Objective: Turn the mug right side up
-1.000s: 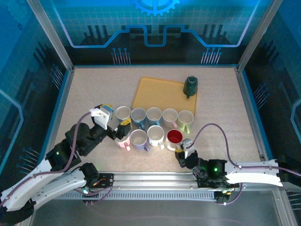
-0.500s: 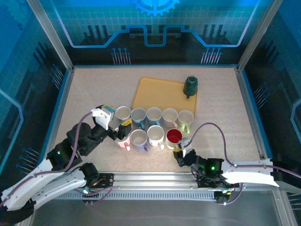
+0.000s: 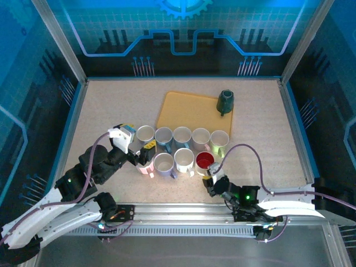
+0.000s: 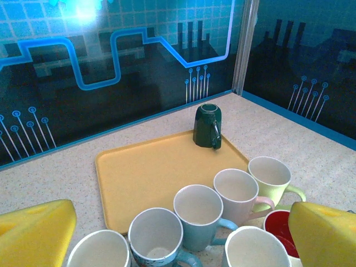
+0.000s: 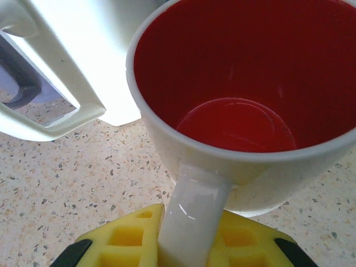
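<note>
Mug point(image 5: 239, 111), red inside and upright, stands just ahead of the right claw point(image 5: 192, 236), which pinches its handle.

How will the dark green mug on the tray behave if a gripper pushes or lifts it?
The dark green mug looks glossy and rigid, probably ceramic, so it may slip in the jaws and would likely chip if dropped. It stands mouth down on the yellow tray, a wide footing, so a push would probably slide it rather than tip it.
</note>
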### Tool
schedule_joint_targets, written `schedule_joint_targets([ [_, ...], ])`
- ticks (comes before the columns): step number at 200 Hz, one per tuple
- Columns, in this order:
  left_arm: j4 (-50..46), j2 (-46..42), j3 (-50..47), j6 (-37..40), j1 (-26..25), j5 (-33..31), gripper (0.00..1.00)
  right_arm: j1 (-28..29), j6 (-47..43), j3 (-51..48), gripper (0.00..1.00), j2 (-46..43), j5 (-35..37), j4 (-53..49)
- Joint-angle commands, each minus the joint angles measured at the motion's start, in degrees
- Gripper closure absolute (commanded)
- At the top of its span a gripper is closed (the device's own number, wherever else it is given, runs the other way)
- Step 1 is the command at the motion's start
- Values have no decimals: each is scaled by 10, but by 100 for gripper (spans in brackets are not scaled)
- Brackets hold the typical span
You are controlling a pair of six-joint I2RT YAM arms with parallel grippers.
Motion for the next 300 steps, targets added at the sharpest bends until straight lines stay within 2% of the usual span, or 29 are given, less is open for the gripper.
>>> schedule_joint_targets([
  [1,7,-1,-10,1,4,10,1,-8,-2,-12,81,14,-30,-14],
  [140,6,-2,-12,-2,4,13,1,-11,-20,-10,87,26,-57,1],
  [213,5,-3,-13,-3,4,14,1,-11,-28,-2,85,57,-63,2],
  [242,6,-3,-14,-3,4,15,1,-11,-24,-2,81,48,-58,2],
  [300,4,-5,-14,-4,5,15,1,-11,-17,-5,62,21,-51,-16],
])
